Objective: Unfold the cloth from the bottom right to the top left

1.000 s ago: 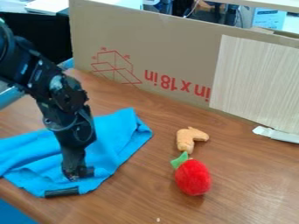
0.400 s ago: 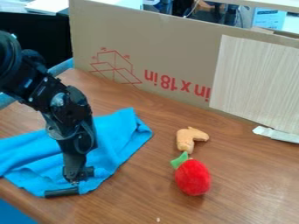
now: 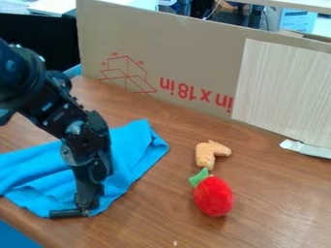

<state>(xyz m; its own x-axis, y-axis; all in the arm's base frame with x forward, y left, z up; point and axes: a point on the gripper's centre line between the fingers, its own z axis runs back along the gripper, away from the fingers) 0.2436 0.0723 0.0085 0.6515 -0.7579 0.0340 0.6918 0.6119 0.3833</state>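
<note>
Blue cloth [image 3: 137,150] beneath and beside claw [image 3: 86,209]; can't tell if apart or together.

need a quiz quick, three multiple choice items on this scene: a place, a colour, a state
1. Where is the bent tan toy?
a) in midair
b) on the brown wooden table
c) behind the cardboard

2. What colour is the leaf on the red plush fruit?
a) green
b) white
c) black

3. How does the blue fabric cloth lie?
a) rolled up
b) fully smooth
c) rumpled

1 b: wood surrounds it
2 a: green tops the red
3 c: creases and folds show
</note>
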